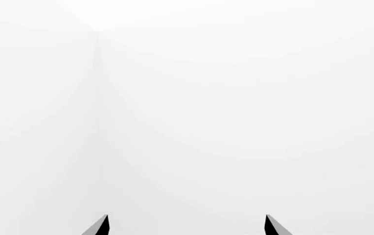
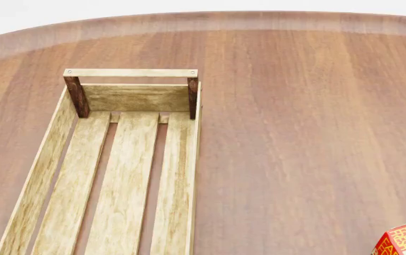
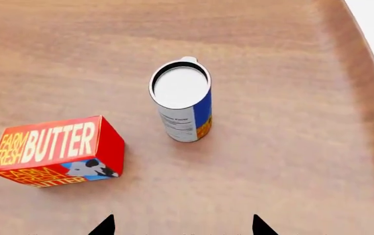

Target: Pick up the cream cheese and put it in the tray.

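Observation:
The cream cheese is out of view in all three views. The tray [image 2: 193, 175], a long open crate of light wooden slats with dark corner posts and a rail handle [image 2: 130, 73] at its far end, lies on the table at the left of the head view with nothing in the part I see. My left gripper [image 1: 187, 218] is open, and its wrist view shows only blank white beyond the two fingertips. My right gripper [image 3: 183, 218] is open above bare table, holding nothing, a short way from the butter box and the can.
A red-orange butter box [image 3: 56, 152] lies on the wooden table [image 2: 302, 133]; its corner [image 2: 405, 241] shows at the lower right of the head view. A blue-and-yellow can [image 3: 181, 100] stands upright beside it. The table's rounded edge [image 3: 363, 73] runs close to the can.

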Robot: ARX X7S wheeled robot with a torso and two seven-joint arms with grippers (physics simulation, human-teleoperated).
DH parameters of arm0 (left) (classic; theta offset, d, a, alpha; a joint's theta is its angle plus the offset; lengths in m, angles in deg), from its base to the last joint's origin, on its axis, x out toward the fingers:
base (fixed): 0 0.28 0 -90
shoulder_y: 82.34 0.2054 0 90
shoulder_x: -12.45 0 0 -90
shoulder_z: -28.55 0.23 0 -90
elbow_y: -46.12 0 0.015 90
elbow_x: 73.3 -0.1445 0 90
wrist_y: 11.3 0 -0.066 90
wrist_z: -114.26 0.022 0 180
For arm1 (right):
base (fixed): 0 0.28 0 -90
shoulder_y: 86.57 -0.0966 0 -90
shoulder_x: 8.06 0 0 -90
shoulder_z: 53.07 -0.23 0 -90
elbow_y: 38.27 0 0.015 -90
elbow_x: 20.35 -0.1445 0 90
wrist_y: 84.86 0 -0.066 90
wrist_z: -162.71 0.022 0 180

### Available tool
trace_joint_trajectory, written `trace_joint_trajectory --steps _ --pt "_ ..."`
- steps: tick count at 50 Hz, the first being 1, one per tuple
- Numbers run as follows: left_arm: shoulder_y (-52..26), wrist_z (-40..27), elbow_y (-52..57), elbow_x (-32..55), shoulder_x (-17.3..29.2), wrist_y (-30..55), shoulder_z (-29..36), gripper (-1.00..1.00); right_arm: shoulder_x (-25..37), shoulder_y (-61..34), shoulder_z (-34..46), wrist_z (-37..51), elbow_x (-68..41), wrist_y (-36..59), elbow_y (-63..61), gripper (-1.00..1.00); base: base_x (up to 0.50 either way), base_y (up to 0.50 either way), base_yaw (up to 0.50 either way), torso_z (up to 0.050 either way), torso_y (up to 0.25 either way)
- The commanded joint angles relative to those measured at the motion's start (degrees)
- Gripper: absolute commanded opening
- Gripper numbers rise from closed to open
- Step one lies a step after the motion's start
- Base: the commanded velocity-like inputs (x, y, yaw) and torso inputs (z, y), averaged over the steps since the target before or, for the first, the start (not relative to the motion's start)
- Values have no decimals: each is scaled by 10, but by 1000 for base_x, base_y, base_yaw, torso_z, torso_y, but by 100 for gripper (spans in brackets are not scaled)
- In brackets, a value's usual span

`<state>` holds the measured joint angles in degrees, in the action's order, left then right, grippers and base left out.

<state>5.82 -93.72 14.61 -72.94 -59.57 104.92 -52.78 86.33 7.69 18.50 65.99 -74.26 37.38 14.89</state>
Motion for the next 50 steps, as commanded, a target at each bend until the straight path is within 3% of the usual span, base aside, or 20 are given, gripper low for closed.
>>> trace_joint_trajectory --steps 1,50 --pt "4 6 0 12 -12 4 -21 100 -4 -4 1 -11 14 -12 20 100 0 0 0 0 0" --pt "1 -8 -2 19 -2 3 -15 100 -8 1 36 -4 -18 -30 97 100 0 0 0 0 0"
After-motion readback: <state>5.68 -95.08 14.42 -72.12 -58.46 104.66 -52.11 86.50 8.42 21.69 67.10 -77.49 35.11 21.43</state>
